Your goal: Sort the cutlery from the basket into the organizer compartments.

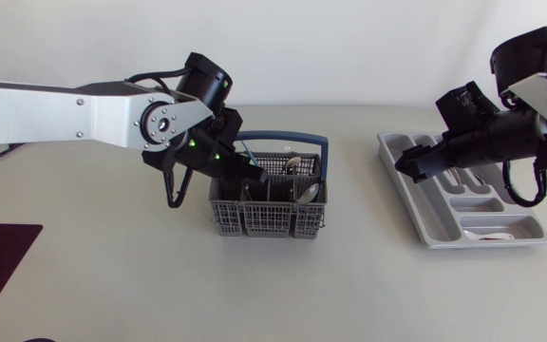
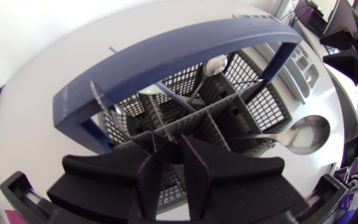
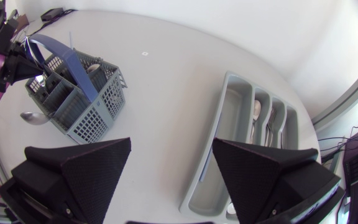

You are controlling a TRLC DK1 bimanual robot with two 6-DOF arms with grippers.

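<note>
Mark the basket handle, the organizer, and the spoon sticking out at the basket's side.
basket handle [image 2: 166, 59], left wrist view, top of the arch.
organizer [image 1: 416, 214], head view, left rim.
spoon [image 2: 306, 134], left wrist view, bowl.

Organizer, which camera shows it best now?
The head view: the organizer shows nearly whole, though the right arm crosses it. The right wrist view shows the organizer lengthwise, near end hidden behind a tool finger. The left wrist view catches only a sliver past the basket handle.
</note>
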